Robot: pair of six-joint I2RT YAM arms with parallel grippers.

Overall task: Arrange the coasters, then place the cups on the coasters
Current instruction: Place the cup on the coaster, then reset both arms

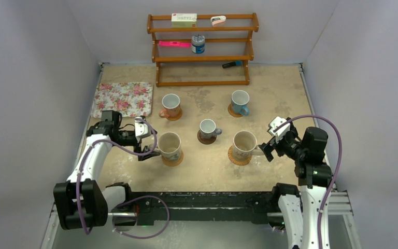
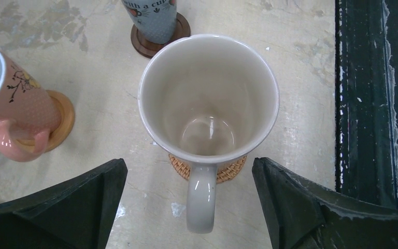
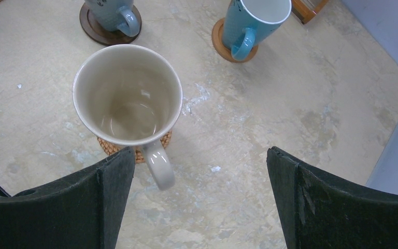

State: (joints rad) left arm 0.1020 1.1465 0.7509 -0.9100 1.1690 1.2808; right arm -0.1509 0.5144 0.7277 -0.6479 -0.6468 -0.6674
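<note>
Five cups (image 1: 208,127) sit on coasters (image 1: 234,158): two behind, one central, two in front (well apart).

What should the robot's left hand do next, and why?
Probably draw the left gripper straight back: its jaws stand open either side of the handle of the cream mug, which already sits on its woven coaster.

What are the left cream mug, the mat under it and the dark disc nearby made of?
Cream mug: likely glazed ceramic, glossy reflections inside. Woven coaster under it: rattan or similar fibre, braided tan strands. Dark brown coaster: probably smooth wood; grain unclear.
</note>
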